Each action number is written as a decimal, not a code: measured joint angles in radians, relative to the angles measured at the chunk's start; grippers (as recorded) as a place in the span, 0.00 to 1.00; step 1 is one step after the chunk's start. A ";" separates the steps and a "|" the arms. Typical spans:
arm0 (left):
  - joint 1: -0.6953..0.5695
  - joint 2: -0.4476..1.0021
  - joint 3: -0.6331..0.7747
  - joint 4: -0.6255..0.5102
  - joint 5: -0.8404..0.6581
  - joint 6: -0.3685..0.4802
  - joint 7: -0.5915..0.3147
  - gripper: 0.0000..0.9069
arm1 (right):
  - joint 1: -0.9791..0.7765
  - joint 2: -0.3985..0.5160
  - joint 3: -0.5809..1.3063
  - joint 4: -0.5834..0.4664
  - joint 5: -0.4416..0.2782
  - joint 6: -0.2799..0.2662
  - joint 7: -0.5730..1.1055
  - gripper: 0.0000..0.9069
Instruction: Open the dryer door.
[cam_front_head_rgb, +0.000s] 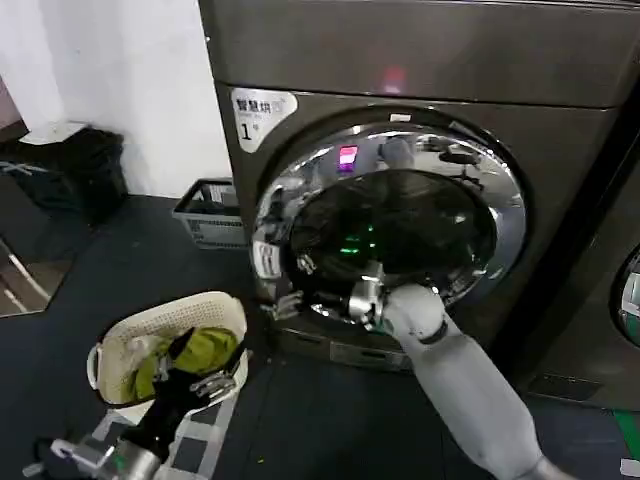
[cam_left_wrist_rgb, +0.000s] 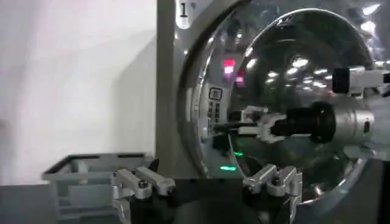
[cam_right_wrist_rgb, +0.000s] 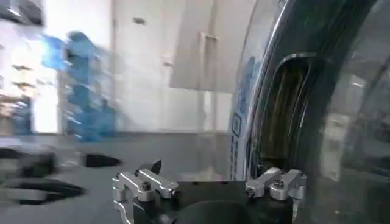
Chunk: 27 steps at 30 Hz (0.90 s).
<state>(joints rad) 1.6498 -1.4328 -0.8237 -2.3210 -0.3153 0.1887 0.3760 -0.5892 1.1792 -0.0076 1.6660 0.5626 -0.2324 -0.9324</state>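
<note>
Dryer door (cam_front_head_rgb: 400, 215) fills the front of the grey machine (cam_front_head_rgb: 300, 60) before us, a round porthole with a wide chrome rim around dark domed glass. It sits flat against the machine's front, its face turned out toward us; being round, it has no long axis to speak of. A white label marked 1 (cam_front_head_rgb: 262, 115) sits on the machine's front just above the door, toward our left.

We stand on a dark floor (cam_front_head_rgb: 150, 260) with a white wall (cam_front_head_rgb: 130, 90) beyond the machine on our left. We count one grey crate (cam_front_head_rgb: 205, 212) on the floor against the machine's left corner, one cream laundry basket (cam_front_head_rgb: 120, 340) with yellow-green cloth (cam_front_head_rgb: 200, 350) in it nearer to us, and part of one neighbouring machine door (cam_front_head_rgb: 628, 300) on the far right.

Our right hand (cam_front_head_rgb: 290, 305) is at the door's lower left rim, its fingers beside the rim's edge; they are open and not yet gripping the rim (cam_left_wrist_rgb: 244, 125). The right wrist view looks along the door's edge, where a dark gap (cam_right_wrist_rgb: 283, 115) shows beside the chrome.

Our left hand (cam_front_head_rgb: 215, 385) hangs low over the basket, well apart from the door, its fingers spread open and holding nothing.
</note>
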 joint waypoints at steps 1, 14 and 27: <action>-0.009 0.008 -0.007 0.007 -0.010 -0.004 -0.001 1.00 | -0.008 -0.009 0.000 0.011 0.010 0.000 -0.012 1.00; -0.136 0.181 -0.039 0.104 -0.215 -0.027 -0.072 1.00 | -0.158 -0.122 0.031 0.148 0.020 0.056 -0.196 1.00; -0.271 0.429 0.050 0.230 -0.433 -0.067 -0.105 1.00 | -0.299 -0.202 0.119 0.257 0.033 0.100 -0.278 1.00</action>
<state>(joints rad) 1.3793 -1.0036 -0.7740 -2.0913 -0.7482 0.1217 0.2706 -0.8882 0.9772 0.1110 1.9227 0.5959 -0.1328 -1.2100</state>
